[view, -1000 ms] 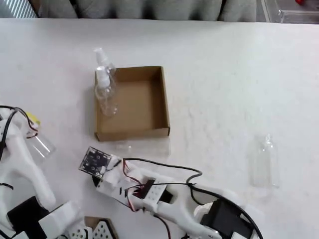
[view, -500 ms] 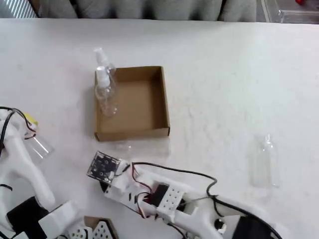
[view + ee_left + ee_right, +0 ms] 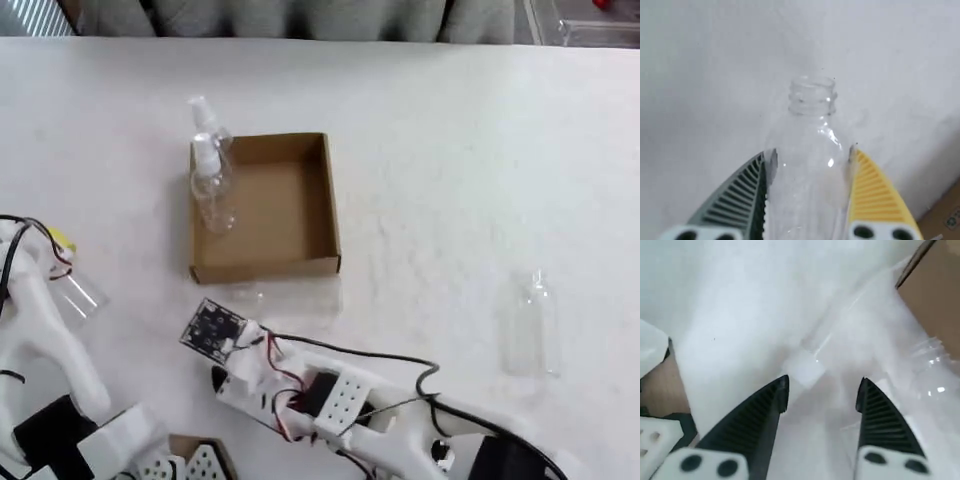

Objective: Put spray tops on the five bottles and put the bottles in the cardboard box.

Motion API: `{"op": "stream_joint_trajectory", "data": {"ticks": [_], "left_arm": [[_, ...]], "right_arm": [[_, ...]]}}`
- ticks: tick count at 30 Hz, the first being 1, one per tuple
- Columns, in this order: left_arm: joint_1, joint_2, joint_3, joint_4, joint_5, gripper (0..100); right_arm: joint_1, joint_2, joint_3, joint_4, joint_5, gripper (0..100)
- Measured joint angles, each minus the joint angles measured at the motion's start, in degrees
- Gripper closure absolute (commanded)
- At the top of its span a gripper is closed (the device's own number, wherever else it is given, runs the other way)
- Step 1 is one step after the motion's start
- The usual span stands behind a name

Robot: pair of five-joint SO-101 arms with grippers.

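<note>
The left gripper (image 3: 809,156) clamped an uncapped bottle (image 3: 807,150) at the near left, while the right gripper (image 3: 822,387), jaws apart, hung over what looked like a spray top (image 3: 803,368) beside the box (image 3: 265,268).

The left arm (image 3: 45,330) rises from the near left corner of the bench. The left end effector (image 3: 810,152) is closed around the body of a clear bottle (image 3: 811,115), its grey-green finger (image 3: 740,200) pressed to one side and its yellow finger (image 3: 875,195) to the other.

The right arm (image 3: 400,430) lies low along the near edge, stretched from the near right toward the middle, with its wrist (image 3: 250,365) tilted down at the bench. The right end effector (image 3: 823,384) has its two black fingers (image 3: 755,425) spread apart, gripping nothing.
</note>
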Motion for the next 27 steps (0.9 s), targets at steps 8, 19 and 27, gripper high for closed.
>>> {"op": "stream_joint_trajectory", "data": {"ticks": [8,19,27], "left_arm": [[0.0,0.0,0.0,-0.18,0.0,95],[0.0,0.0,0.0,-0.18,0.0,95],[0.0,0.0,0.0,-0.18,0.0,95]], "right_arm": [[0.0,9.93,-4.04,-4.22,-0.26,80.7],[-2.73,10.37,-4.57,-4.22,-0.26,82.0],[-2.64,10.37,-4.57,-4.22,1.85,95.7]]}}
